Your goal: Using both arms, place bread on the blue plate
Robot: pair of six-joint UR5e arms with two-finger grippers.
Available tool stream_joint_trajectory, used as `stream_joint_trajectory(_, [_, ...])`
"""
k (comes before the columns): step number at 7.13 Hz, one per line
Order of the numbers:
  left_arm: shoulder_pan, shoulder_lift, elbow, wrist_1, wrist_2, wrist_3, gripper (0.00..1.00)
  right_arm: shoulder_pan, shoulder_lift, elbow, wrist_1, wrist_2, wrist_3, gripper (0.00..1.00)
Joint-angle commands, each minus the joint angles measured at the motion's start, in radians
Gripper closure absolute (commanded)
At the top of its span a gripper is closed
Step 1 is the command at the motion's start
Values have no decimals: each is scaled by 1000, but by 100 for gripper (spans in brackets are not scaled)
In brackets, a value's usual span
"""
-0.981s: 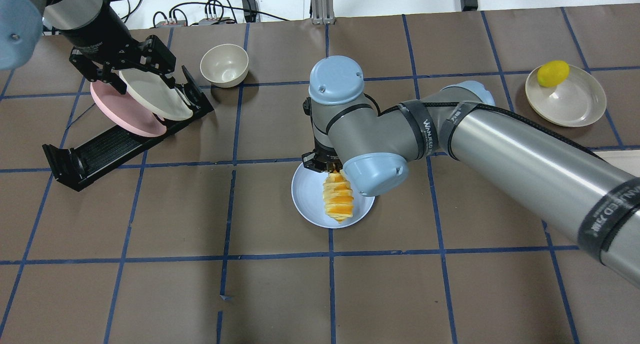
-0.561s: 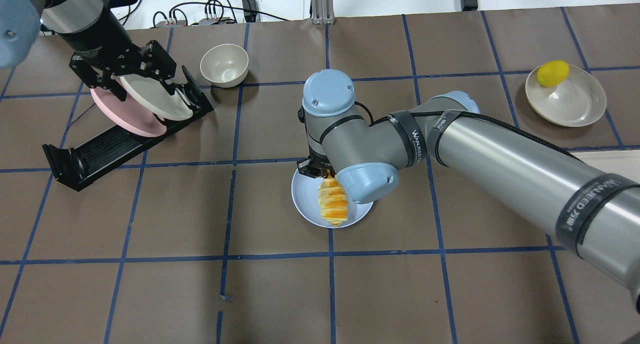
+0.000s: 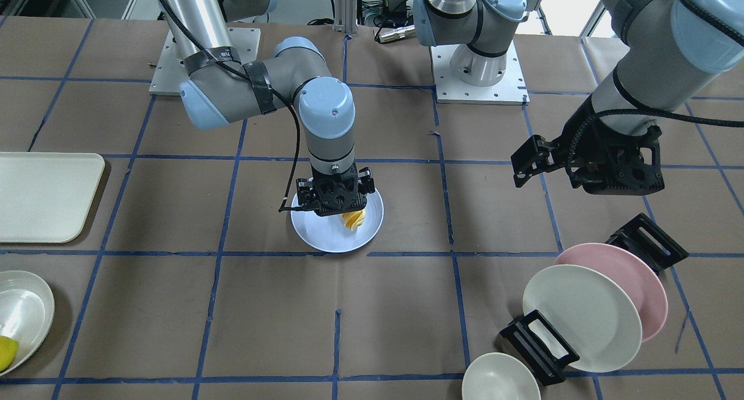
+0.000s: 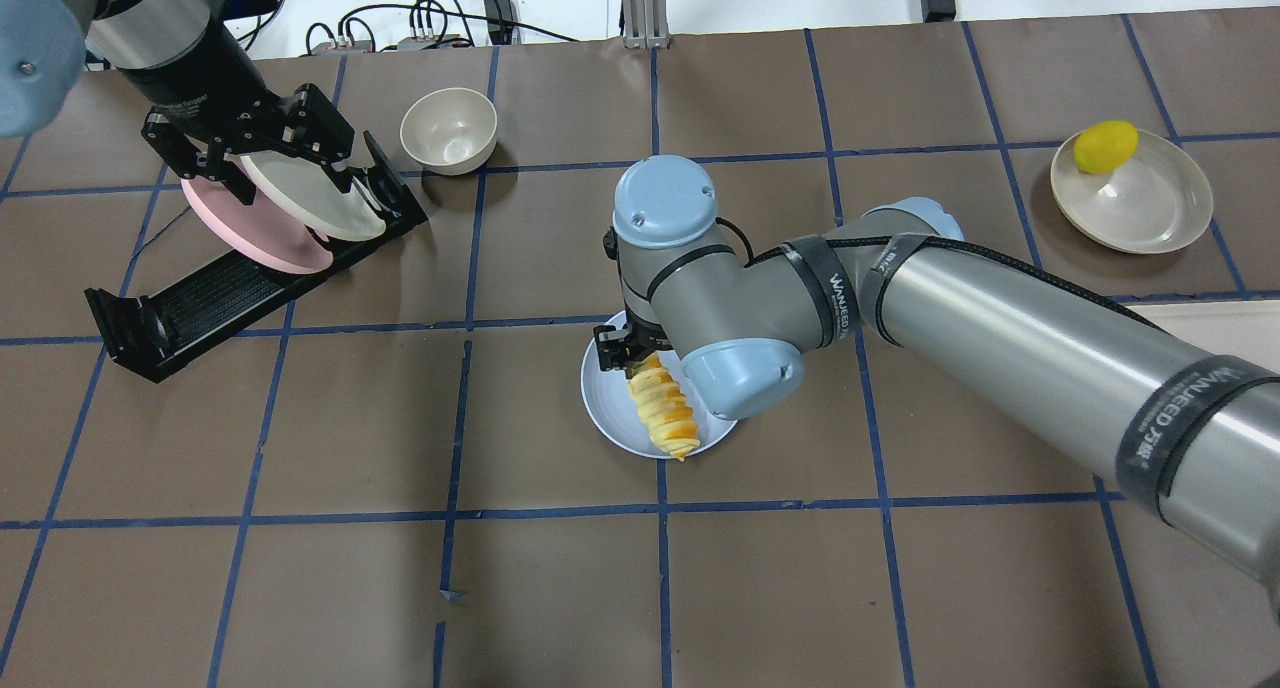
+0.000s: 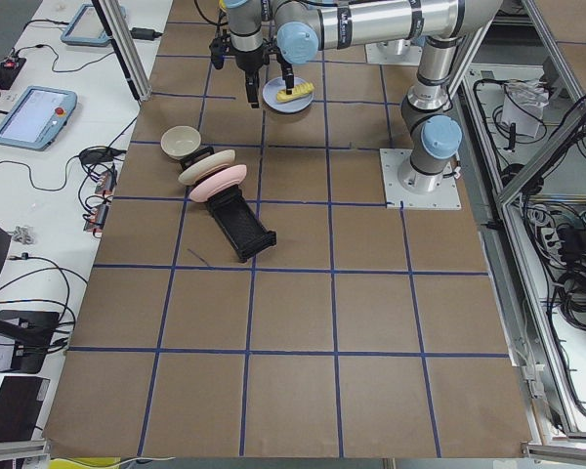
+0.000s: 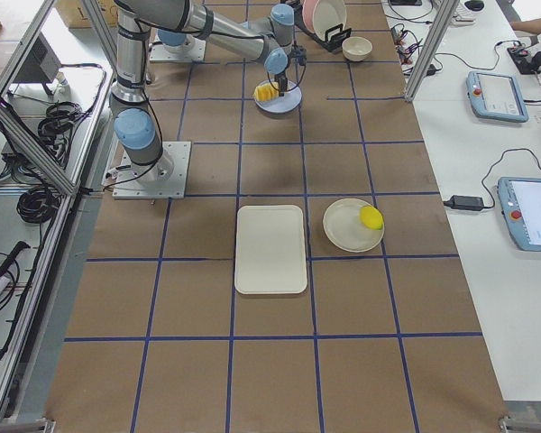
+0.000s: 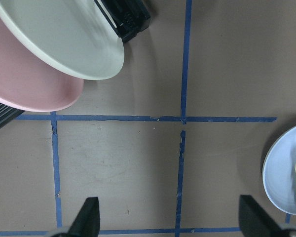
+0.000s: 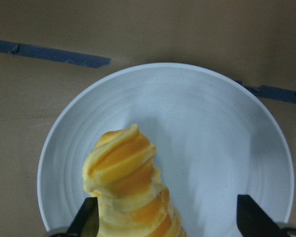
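Bread: the bread (image 4: 663,413) lies on the blue plate (image 4: 610,408). In the overhead view it runs from near the plate's centre out to the rim at 5 o'clock.
Right gripper: the right gripper (image 3: 337,209) is low over the plate, jaws spread wide and gripping nothing. The wrist view shows both fingertips (image 8: 89,217) at the frame's bottom edge.
Contact: the bread sits hard by the left-hand fingertip in the wrist view. Cannot tell if they touch.
Cut off: the bread's near end runs out of the wrist frame at 6 o'clock.
Hidden: from overhead, the right arm's wrist cap covers the plate from 12 to 4 o'clock, and most of the gripper too. From the front, the gripper hides all but a bit of the bread.
Left gripper: the left gripper (image 3: 584,170) is wide apart and empty, held high to the side of the black rack (image 4: 200,298) at the table's 10 o'clock.
Rack: it holds a pink plate (image 4: 260,238) and a cream plate (image 4: 310,193), both leaning. The gripper hides their upper rims from overhead.
Elsewhere: a bowl (image 4: 449,130) at 11 o'clock, and a cream dish (image 4: 1150,208) with a yellow piece (image 4: 1106,146) at 2 o'clock.
Side views: too small to show the jaws.
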Motion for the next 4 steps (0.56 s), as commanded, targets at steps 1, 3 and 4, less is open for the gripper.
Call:
stream_joint_trajectory(1, [0,0,0,0,0,2,0,-55,-24,-108,4,-3,-55,0])
stream_joint_trajectory(3, [0,-2,0,0,0,2,0,-157,-24,-257,100,-19,-261,0])
stream_joint_trajectory(4, [0,0,0,0,0,2,0,-236,-38,-288,138,-16,-317,0])
